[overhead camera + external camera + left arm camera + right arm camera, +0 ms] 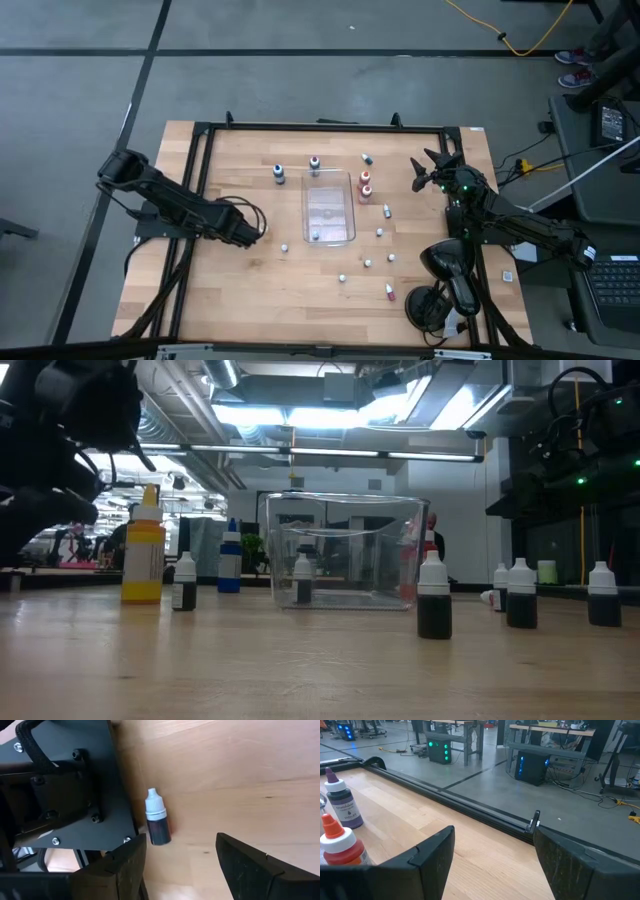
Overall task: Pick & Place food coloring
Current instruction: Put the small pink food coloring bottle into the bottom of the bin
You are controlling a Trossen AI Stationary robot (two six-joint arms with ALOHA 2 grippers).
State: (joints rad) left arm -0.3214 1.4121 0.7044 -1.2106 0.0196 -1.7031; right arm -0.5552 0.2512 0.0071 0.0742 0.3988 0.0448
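Tabletop beneath the gaping left tool point(180, 852) holds a bottle point(157, 818) (wrist view only).

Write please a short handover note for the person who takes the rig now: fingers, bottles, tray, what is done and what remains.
Left gripper: fingers open, empty, low over the table's left side, near one small dark bottle.
Right gripper: fingers open, empty, at the table's far right.
Clear tray: at the table's centre, one bottle seems to be inside.
Other food coloring bottles: scattered on the table around the tray, mostly right of it.
Done: at most one placed. Left: nearly all bottles.
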